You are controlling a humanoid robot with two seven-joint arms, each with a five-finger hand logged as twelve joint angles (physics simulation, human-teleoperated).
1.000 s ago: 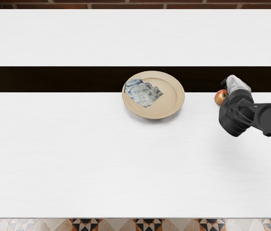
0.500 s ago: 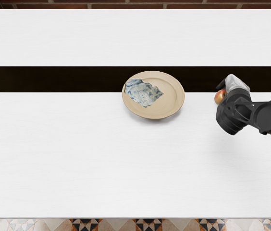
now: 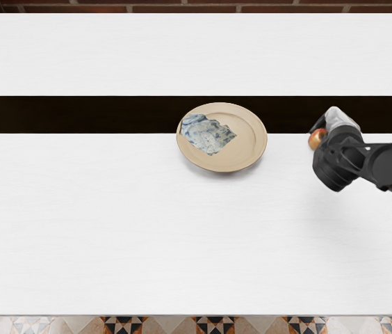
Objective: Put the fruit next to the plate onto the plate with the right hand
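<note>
The right robot hand (image 3: 336, 125) is at the apple (image 3: 315, 140). Holding it? I cannot tell. Next, carry it left to the plate (image 3: 252, 141).

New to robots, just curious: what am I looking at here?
A simulated view from the robot's head, looking down on a white table. The dark jointed arm entering from the right ends in its right hand. A tan plate with a blue-grey patch sits mid-table. A small reddish fruit is right of the plate, apart from it, partly hidden by the hand. Whether the hand grips it cannot be seen. The left arm is out of view.
</note>
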